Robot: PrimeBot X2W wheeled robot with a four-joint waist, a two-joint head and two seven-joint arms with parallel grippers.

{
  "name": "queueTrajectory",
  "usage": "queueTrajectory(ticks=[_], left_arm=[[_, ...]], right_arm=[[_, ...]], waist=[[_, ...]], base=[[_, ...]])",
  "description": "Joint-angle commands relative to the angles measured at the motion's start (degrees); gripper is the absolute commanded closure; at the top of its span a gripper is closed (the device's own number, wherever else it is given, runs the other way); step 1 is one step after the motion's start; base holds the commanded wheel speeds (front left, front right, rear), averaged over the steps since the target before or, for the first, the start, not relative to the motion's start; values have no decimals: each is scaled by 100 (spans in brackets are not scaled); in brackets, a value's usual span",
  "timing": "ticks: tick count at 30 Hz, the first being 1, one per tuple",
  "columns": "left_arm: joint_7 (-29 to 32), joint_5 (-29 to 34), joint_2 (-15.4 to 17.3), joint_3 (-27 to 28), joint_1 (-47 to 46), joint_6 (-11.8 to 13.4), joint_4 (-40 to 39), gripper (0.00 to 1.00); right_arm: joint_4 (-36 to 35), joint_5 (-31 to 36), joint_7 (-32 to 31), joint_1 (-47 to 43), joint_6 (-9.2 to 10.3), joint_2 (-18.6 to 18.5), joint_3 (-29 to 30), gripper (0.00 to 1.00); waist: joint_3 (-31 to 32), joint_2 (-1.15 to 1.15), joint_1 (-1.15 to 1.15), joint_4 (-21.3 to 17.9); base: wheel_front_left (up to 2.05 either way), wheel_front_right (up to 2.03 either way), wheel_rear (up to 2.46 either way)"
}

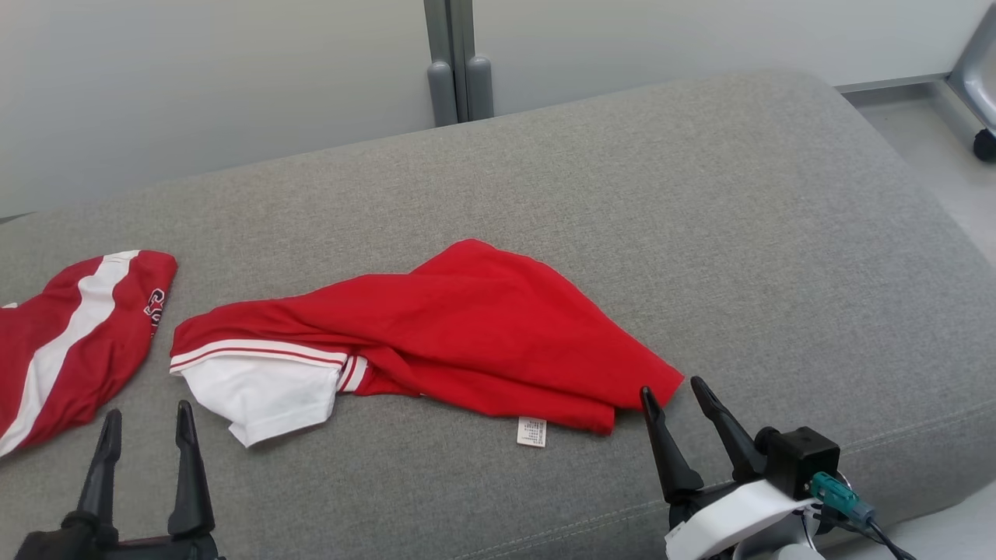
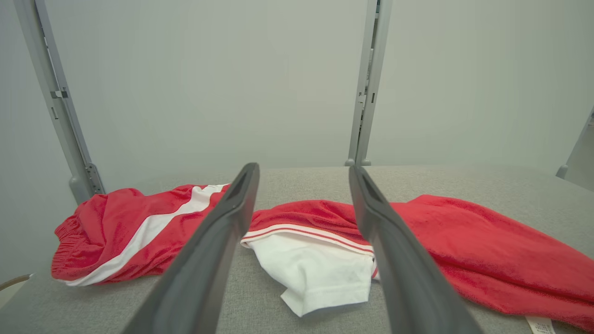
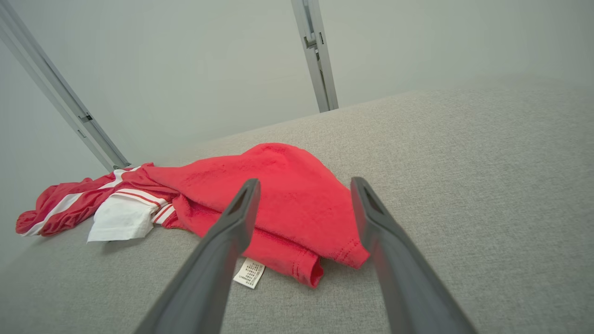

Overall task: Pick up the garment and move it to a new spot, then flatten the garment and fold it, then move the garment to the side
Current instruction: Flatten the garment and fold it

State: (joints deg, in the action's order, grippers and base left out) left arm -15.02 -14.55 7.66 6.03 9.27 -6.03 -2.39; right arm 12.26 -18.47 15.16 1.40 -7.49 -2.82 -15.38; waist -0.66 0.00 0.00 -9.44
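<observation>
The garment (image 1: pixel 459 334) is a red shirt with a white sleeve and striped trim, lying crumpled and roughly folded in the middle of the grey cushion (image 1: pixel 700 233). Its white label (image 1: pixel 532 432) sticks out at the near edge. My left gripper (image 1: pixel 146 416) stands open just in front of the white sleeve (image 2: pixel 315 271), touching nothing. At the shirt's right corner, my right gripper (image 1: pixel 671 389) is open too, fingertips close to the red hem (image 3: pixel 343 255) but apart from it. The wrist views show the shirt (image 2: pixel 487 250) (image 3: pixel 274 185) beyond empty fingers.
Red shorts with a white stripe (image 1: pixel 70 342) lie at the cushion's left end, also in the left wrist view (image 2: pixel 130 232). A pale wall with a grey post (image 1: pixel 459 62) runs behind. The cushion's right edge drops to the floor, where a chair caster (image 1: pixel 984 144) stands.
</observation>
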Motion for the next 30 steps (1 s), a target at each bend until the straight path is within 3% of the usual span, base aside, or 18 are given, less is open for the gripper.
queueTrajectory(ticks=[1,16,21,30], left_arm=[[-10,66,-69,21,99,-31,38,0],[-10,509,-382,-72,114,-150,66,0],[-10,526,-388,-248,79,-152,38,0],[-9,393,-236,-457,-177,-153,-19,0]], right_arm=[[35,-24,13,-4,0,-13,-3,0],[772,-175,13,190,0,-14,182,0],[1466,-319,10,553,0,-13,125,0],[3380,-545,9,1943,0,-14,160,0]], waist=[[8,0,0,22],[-50,0,0,327],[-132,0,0,418],[-456,0,0,672]], base=[[0,0,0],[0,0,0],[0,0,0],[0,0,0]])
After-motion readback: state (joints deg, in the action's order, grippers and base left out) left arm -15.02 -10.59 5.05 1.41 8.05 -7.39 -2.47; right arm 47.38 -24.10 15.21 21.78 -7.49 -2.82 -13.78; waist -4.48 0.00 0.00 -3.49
